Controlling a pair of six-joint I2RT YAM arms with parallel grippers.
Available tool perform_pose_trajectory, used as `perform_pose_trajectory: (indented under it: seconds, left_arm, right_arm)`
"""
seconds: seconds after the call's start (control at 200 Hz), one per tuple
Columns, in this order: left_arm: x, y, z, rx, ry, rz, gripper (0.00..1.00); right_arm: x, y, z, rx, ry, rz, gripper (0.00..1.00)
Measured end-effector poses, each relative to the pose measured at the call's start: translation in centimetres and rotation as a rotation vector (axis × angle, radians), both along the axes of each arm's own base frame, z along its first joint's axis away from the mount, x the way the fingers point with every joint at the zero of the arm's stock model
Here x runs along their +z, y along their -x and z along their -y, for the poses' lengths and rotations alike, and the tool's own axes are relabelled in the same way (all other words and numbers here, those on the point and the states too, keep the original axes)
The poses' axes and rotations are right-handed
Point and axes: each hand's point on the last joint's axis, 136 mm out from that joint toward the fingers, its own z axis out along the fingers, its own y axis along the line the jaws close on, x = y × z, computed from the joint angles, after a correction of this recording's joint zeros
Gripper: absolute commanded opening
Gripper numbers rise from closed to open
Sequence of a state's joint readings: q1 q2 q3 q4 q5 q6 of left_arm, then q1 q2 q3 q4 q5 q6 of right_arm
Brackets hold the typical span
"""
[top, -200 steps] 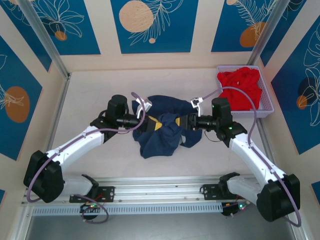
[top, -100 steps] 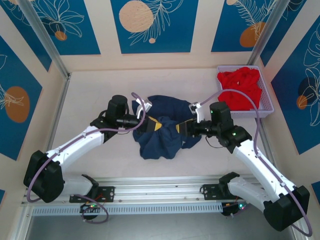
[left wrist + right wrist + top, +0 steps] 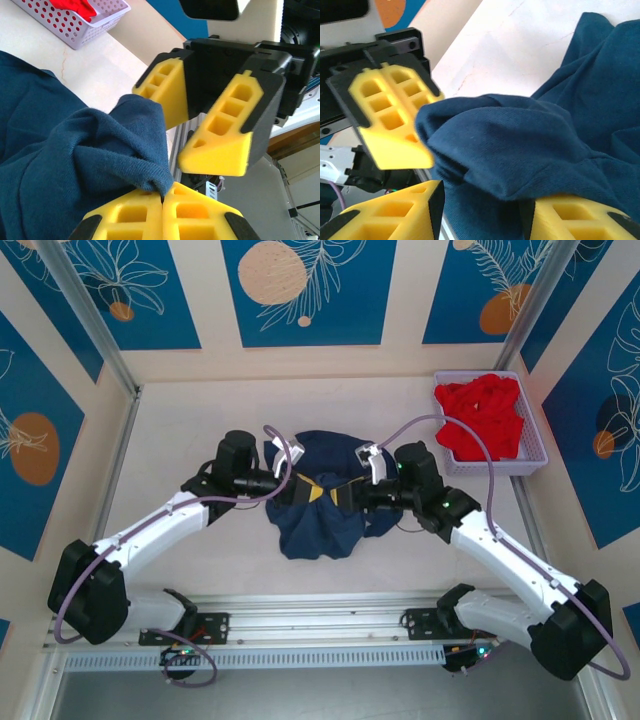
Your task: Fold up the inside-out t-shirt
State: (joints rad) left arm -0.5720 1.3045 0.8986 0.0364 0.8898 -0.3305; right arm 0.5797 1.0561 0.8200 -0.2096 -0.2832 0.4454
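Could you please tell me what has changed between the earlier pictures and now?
The right gripper has swung left toward the left gripper, so the two now nearly meet over the t-shirt. Its jaws stand apart with a raised fold of cloth between them. The left gripper stayed put, shut on the t-shirt. The red garment in the basket is unchanged.
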Motion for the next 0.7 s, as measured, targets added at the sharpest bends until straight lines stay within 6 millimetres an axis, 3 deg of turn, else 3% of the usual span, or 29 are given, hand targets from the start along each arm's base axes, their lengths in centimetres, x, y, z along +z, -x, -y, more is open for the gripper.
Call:
perform_pose_trajectory:
  seconds: [0.07,0.18,0.38,0.7]
  left_arm:
    - [0.0,0.0,0.0,0.0,0.0,0.0,0.0]
    - [0.0,0.0,0.0,-0.001,-0.001,0.005,0.0]
    - [-0.6,-0.5,-0.4,0.027,-0.025,0.011,0.0]
    - [-1.2,-3.7,-2.6,0.172,-0.057,0.018,0.0]
  right_arm:
    - [-0.5,-0.5,-0.2,-0.011,0.008,-0.008,0.41]
    - [-0.9,-1.1,-0.4,-0.025,0.009,-0.021,0.25]
    - [0.0,-1.8,0.0,-0.033,-0.038,-0.033,0.0]
    - [3.8,-1.7,2.4,0.043,-0.208,-0.1,0.0]
